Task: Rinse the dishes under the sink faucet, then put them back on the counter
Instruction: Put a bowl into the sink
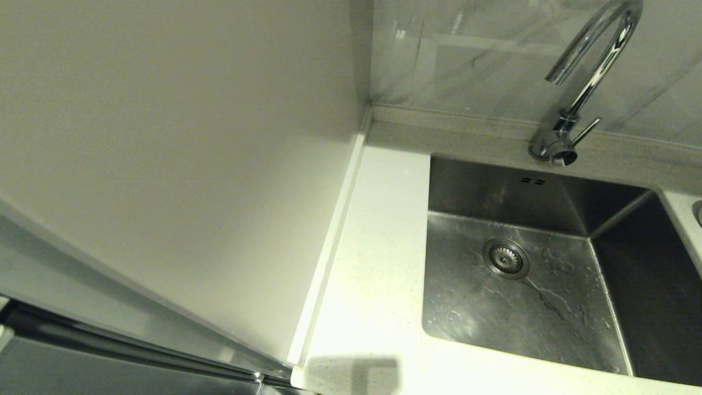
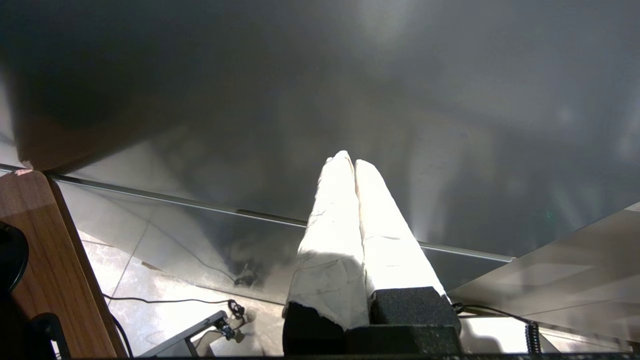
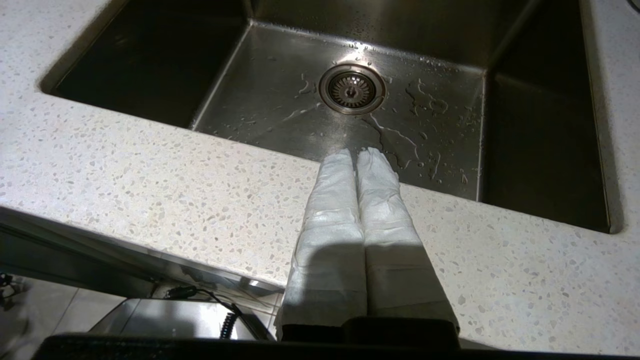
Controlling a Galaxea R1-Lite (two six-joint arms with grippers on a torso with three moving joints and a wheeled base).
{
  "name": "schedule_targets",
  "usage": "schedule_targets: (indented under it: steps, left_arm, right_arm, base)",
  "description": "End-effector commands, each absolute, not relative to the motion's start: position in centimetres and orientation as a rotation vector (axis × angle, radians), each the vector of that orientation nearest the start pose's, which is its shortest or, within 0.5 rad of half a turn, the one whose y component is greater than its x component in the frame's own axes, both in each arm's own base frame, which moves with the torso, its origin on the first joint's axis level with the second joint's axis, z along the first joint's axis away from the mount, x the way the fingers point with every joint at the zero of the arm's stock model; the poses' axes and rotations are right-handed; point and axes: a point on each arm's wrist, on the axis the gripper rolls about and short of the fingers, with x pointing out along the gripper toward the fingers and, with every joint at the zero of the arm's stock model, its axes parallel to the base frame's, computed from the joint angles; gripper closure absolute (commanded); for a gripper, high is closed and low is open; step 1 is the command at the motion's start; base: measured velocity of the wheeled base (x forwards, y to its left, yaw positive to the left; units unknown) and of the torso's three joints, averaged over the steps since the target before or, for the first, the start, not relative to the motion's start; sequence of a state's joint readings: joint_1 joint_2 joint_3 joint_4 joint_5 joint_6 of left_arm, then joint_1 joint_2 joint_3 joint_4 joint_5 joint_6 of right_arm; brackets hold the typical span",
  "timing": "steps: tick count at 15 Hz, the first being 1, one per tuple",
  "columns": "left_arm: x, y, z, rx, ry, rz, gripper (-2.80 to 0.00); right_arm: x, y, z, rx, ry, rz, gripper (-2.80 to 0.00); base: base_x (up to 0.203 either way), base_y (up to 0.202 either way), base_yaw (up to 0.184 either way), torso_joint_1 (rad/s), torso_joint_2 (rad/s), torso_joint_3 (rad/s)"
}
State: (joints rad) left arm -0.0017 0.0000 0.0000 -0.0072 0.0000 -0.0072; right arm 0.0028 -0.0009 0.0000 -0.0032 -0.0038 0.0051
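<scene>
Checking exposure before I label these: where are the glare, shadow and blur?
Head view: glare on the counter, a shadow at its front edge. Left wrist view: left gripper washed out, background dark and blurred. Right wrist view: highlights on the wet sink, right gripper shadowed at its base.

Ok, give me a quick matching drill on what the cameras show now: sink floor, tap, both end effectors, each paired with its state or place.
Column one:
1. Brushed stainless steel sink floor
2. Shiny chrome gooseneck faucet
3. Right end effector
4. Left end effector

Column two:
A. Shut, above the white speckled stone counter edge, facing the round strainer drain
B. Shut, down beside a grey panel, away from the basin
C. Wet with streaks and droplets, no dishes in it
D. No stream seen at its spout

Pairs: 1-C, 2-D, 3-A, 4-B
</scene>
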Motion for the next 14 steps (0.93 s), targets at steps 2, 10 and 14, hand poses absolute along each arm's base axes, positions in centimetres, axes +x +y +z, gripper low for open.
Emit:
schedule_targets:
  steps: [2,10,14]
  left_arm:
    - [-2.3,0.0,7.5,-0.008,-0.005,-0.002,0.00]
    - [-2.3,0.0,7.5,-0.008,-0.005,-0.002,0.00]
    - [-2.3,0.0,7.5,-0.008,-0.005,-0.002,0.00]
  right_arm:
    - [-2.3,0.0,7.6,0.006,-0.003,-0.002,0.00]
    - [-2.3,0.0,7.7,0.002,-0.010,-0.011,0.00]
    - [-3.1,-0.1,10.3,0.009,-0.132,-0.018,0.00]
  base:
    - [0.000,0.000,0.000,0.000,0.00,0.000]
    - [0.000,0.000,0.000,0.000,0.00,0.000]
    - [0.000,0.000,0.000,0.000,0.00,0.000]
